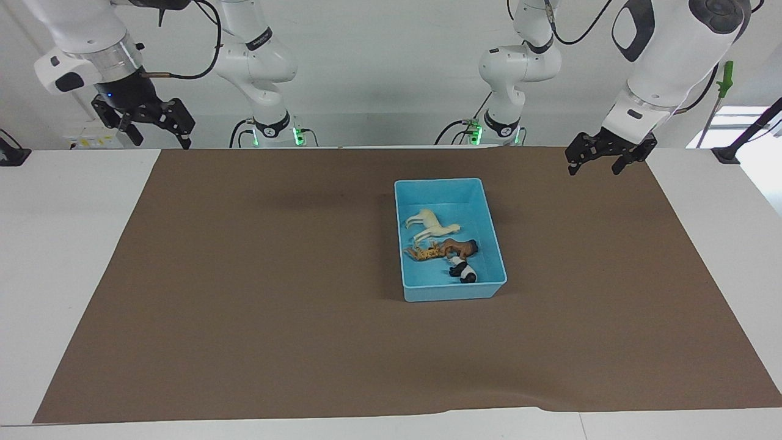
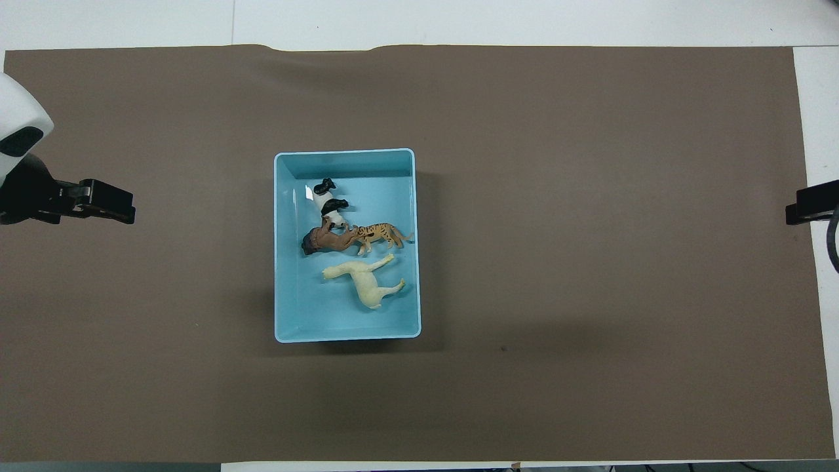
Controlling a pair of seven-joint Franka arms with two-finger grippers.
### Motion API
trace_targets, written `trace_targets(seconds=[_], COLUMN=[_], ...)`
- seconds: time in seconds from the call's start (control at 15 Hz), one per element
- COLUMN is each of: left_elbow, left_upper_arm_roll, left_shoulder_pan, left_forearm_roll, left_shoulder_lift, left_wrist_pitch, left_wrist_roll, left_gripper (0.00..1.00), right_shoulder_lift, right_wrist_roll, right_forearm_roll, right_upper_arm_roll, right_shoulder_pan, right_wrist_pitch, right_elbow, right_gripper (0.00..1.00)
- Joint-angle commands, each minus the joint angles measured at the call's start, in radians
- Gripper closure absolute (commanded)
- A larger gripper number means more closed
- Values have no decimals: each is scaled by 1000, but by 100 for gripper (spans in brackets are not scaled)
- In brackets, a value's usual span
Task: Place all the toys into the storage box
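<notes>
From the facing view I see the storage box [image 1: 450, 240] mid-mat with all four toys lying inside: the cream horse [image 1: 432, 225] nearest the robots, then the tiger [image 1: 424, 251] touching the brown lion [image 1: 462, 247], and the panda [image 1: 462, 269] farthest. The left gripper [image 1: 602, 160] hangs spread and empty over the mat's edge at its own end; the right gripper [image 1: 146, 122], likewise spread and empty, waits raised at its end.

In the overhead view nothing lies on the brown mat [image 2: 590, 229] outside the box. I judge the task finished; nothing more to grasp. No readable writing anywhere.
</notes>
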Motion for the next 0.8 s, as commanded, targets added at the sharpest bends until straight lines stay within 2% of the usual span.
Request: trace_targets(seconds=[0.0, 0.73], left_elbow=[39, 37], left_upper_arm_roll=[22, 52], left_shoulder_pan=[-29, -52], left_forearm_roll=[1, -24], left_shoulder_lift=[21, 18], left_wrist_pitch=[-23, -11], left_wrist_roll=[8, -2], left_gripper=[0, 0], right_shoulder_lift=[-19, -20], right_wrist_roll=[7, 6], right_forearm_roll=[-3, -3], right_upper_arm_roll=[16, 16], right_shoulder_pan=[-14, -13], right_wrist_pitch=[-12, -15], right_elbow=[-15, -16], right_gripper=[0, 0])
